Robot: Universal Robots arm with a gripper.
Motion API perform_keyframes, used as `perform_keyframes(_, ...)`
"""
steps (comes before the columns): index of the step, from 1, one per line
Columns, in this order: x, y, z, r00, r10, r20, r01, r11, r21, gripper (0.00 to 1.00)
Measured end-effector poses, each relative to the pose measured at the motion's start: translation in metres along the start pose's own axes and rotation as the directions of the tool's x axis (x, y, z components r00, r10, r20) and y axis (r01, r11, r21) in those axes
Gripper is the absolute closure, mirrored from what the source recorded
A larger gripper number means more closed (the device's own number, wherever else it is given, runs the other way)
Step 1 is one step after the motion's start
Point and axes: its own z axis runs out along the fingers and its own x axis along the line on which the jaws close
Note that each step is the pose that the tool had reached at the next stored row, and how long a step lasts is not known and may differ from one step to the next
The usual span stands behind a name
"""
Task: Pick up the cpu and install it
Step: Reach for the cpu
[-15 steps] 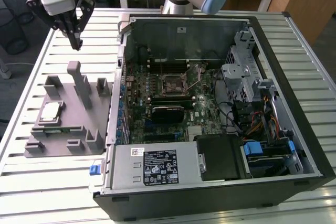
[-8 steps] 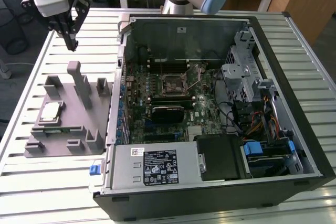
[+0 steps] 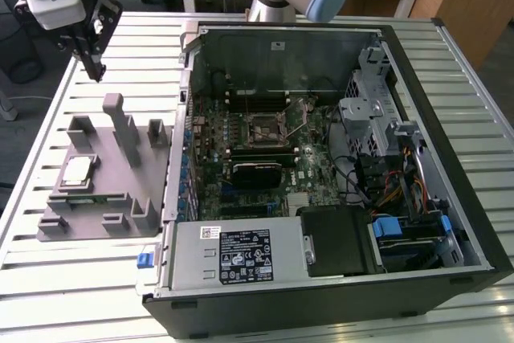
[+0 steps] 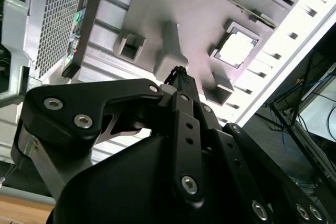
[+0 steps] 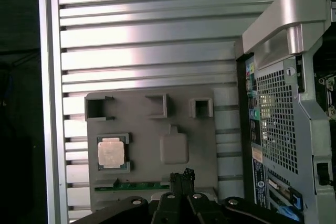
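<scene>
Exterior view, its left to its right.

- Far left, high: gripper (image 3: pixel 98 73) hangs over the slatted worktop (image 3: pixel 80 279), beyond the far edge of the grey fixture block (image 3: pixel 120 186). Fingers (image 4: pixel 181 80) are pressed together and carry nothing. They point down, probably a standoff pose that keeps much of the block in sight of both wrist views.
- Left: cpu (image 3: pixel 78 170) lies flat, metal top up, in a square walled pocket of the fixture block. The walls likely hold it square so it can be gripped the same way each time. It is well apart from the fingers. In the first wrist view the cpu (image 5: pixel 111 153) sits off to one side of the closed tips, not beneath them.
- Centre to right: computer case (image 3: pixel 450 158) lies on its side with the panel off, so the motherboard (image 3: pixel 241 158) faces up. The socket (image 3: pixel 267 128) is reachable from above, and no chip is seated in it.
</scene>
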Motion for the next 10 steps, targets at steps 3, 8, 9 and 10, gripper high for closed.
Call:
perform_keyframes(3, 0.0069, -0.0007, 0.0012, 1.0, 0.0, 0.0, 0.0, 1.0, 0.0, 0.89)
perform_keyframes(8, 0.0152, -0.0016, 0.0029, 1.0, 0.0, -0.0001, 0.0, 1.0, 0.0, 0.89)
perform_keyframes(9, 0.0167, -0.002, 0.0033, 1.0, 0.0, 0.0, 0.0, 1.0, 0.0, 0.89)
perform_keyframes(10, 0.0183, -0.0024, 0.0037, 1.0, 0.0, 0.0, 0.0, 1.0, 0.0, 0.89)
